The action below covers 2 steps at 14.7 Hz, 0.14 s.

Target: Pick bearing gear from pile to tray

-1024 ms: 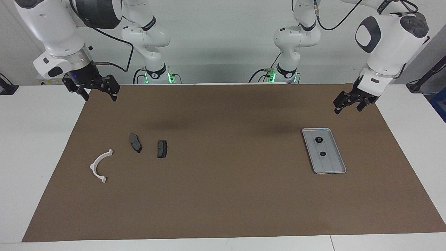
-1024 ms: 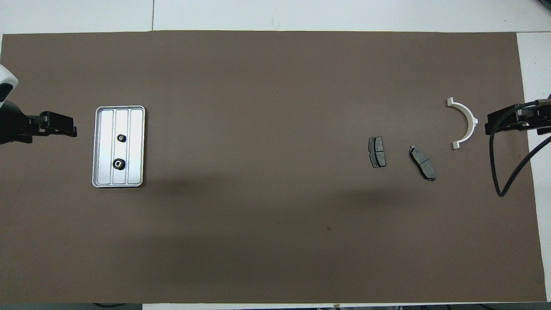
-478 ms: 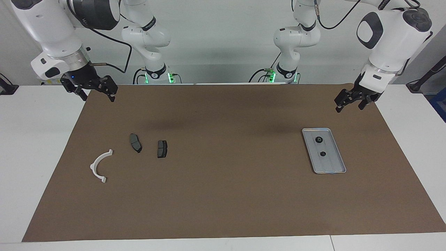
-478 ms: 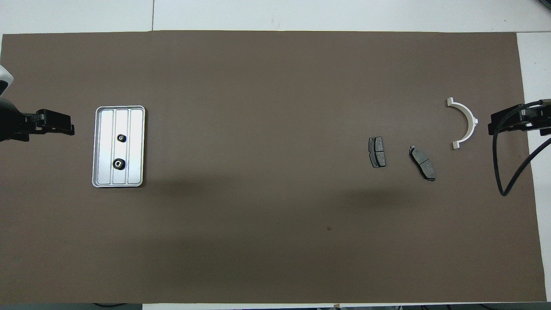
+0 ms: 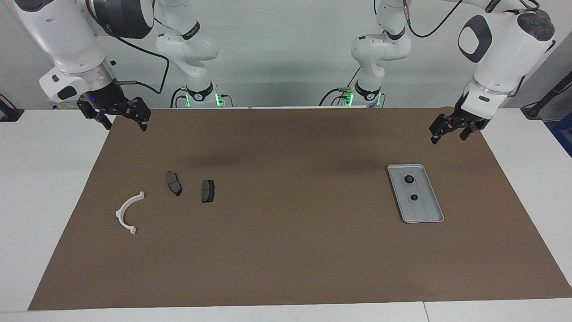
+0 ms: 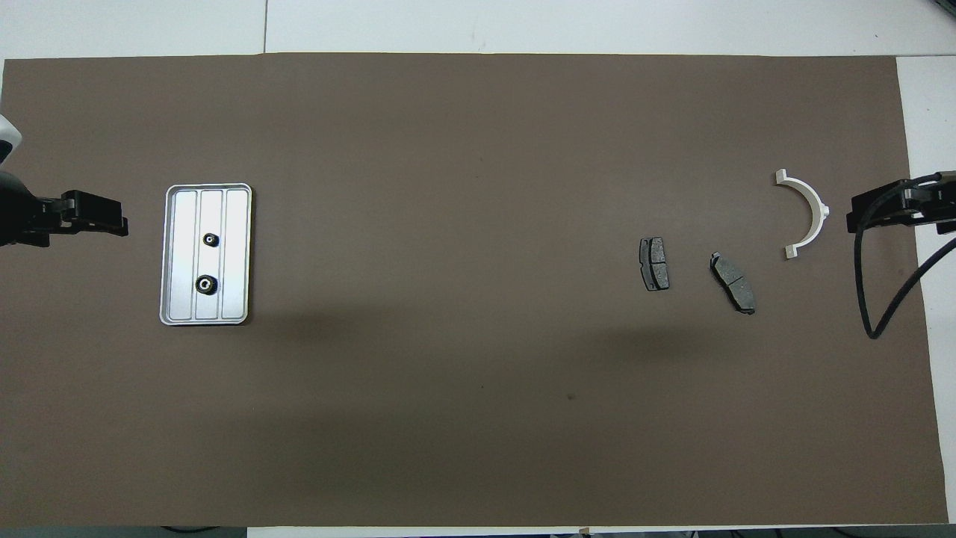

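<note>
Two black bearing gears (image 5: pixel 409 179) (image 5: pixel 414 197) lie in the tray (image 5: pixel 428 213), apart from each other on its ribbed floor, one nearer the robots than the other; in the overhead view they sit along the tray's middle strip (image 6: pixel 211 240) (image 6: pixel 206 284). The tray (image 6: pixel 235 254) lies flat on the brown mat (image 5: pixel 286 250) toward the left arm's end of the table. What remains of the pile sits toward the right arm's end: two dark grey pad plates (image 5: pixel 174 183) (image 5: pixel 208 191) lie near each other but not touching, and a white curved bracket (image 5: pixel 127 213) lies a bit farther from the robots and closer to the mat's edge. In the overhead view the plates (image 6: pixel 654 264) (image 6: pixel 733 283) and the bracket (image 6: pixel 805 213) are well apart from the tray. Left gripper (image 5: pixel 451 129) hangs in the air near the middle of the mat's short edge at the tray end, released, jaws spread, holding nothing. Right gripper (image 5: pixel 119 117) hangs near the middle of the mat's short edge at the pile end, released too, empty. Both arms wait off to the sides; in the overhead view only the gripper tips (image 6: pixel 101 219) (image 6: pixel 877 210) reach in at the mat's short edges.
</note>
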{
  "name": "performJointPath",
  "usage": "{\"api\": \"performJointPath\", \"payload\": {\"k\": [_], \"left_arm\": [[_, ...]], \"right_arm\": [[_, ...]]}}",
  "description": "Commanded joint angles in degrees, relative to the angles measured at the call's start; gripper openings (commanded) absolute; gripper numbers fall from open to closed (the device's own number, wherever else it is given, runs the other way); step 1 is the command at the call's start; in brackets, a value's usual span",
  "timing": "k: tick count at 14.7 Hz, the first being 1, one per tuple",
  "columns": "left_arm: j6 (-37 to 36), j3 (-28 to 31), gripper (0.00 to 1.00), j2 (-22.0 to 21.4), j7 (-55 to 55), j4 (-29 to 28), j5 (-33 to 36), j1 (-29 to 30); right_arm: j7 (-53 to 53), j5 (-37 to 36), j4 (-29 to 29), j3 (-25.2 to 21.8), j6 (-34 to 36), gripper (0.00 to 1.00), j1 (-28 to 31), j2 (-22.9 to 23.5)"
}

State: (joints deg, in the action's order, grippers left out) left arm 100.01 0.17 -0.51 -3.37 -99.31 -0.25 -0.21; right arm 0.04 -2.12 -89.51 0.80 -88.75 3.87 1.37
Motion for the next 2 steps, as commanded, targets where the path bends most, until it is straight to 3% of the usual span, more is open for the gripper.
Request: {"api": "performJointPath", "payload": {"k": [1,2], "left_arm": [[-1.58,0.35,1.00,0.16,0.29,1.05,0.69,-0.23],[-1.57,0.35,1.00,0.16,0.29,1.05,0.69,-0.23]], "right_arm": [[-0.13,-0.52,-1.98,0.52,-1.43,1.00,0.52,-1.46],[-0.13,-0.52,-1.98,0.52,-1.43,1.00,0.52,-1.46]]}}
